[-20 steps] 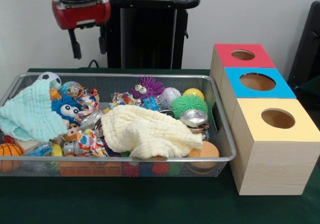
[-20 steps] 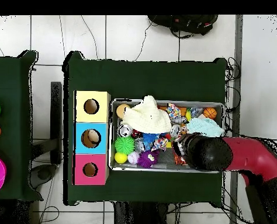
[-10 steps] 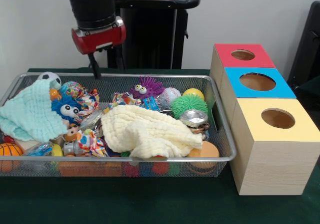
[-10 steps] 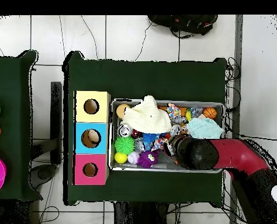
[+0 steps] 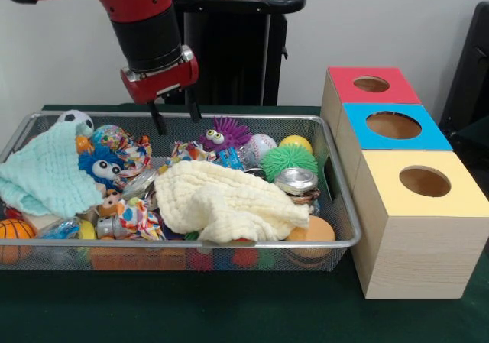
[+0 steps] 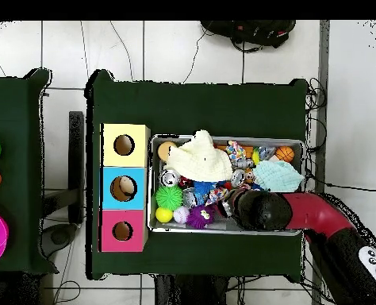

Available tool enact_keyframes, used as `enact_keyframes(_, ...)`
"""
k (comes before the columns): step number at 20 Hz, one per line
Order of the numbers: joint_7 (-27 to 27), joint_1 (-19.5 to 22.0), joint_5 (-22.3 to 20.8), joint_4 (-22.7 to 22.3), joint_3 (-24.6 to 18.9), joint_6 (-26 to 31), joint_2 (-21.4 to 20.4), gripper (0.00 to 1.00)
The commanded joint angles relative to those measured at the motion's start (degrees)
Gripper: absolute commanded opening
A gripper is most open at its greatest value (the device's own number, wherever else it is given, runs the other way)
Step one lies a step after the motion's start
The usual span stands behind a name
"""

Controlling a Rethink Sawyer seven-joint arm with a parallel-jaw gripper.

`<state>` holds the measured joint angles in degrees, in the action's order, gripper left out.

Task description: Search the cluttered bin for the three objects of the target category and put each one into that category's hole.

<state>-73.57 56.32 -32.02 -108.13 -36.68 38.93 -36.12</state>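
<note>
Toys filled the wire bin (image 5: 336,205) on the green table (image 5: 229,312) when you looked: a cream cloth (image 5: 225,202) lay heaped over the middle, a mint cloth (image 5: 46,176) was draped over the left end in the front view, and between and around them sat a blue fuzzy toy with googly eyes (image 5: 103,167), a purple spiky toy with eyes (image 5: 221,135), a green spiky ball (image 5: 289,158), a yellow ball (image 5: 296,142), a white ball (image 5: 261,144), a small soccer ball (image 5: 75,118), an orange basketball (image 5: 14,232) and a shiny metal tin (image 5: 295,179). Your gripper (image 5: 175,114) hung above the back part of the bin's inside, just left of the purple spiky toy, with its two dark fingers (image 5: 159,119) spread apart and nothing between them; it touched no toy. Seen from above, the arm (image 6: 318,218) reached in over the bin's right-hand edge and hid whatever lay beneath it. Just beside the bin stood the row of three wooden boxes, each with a round hole on top: the red box (image 5: 370,85) farthest back, the blue box (image 5: 393,125) in the middle and the yellow box (image 5: 424,182) nearest the camera. In the overhead view something pale showed inside the blue box's hole; you could not tell what it was.
</note>
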Motion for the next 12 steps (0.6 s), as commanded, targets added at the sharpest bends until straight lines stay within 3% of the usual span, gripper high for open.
enact_keyframes(1, 9.77, 1.06, -3.14, 6.07, -1.61, 3.31, 6.2, 1.0)
enact_keyframes(6, 13.76, 1.41, -4.31, 11.65, -2.22, 3.72, 12.53, 1.0)
enact_keyframes(12, 16.75, 0.46, -6.18, 16.37, -3.54, 3.52, 14.02, 1.0)
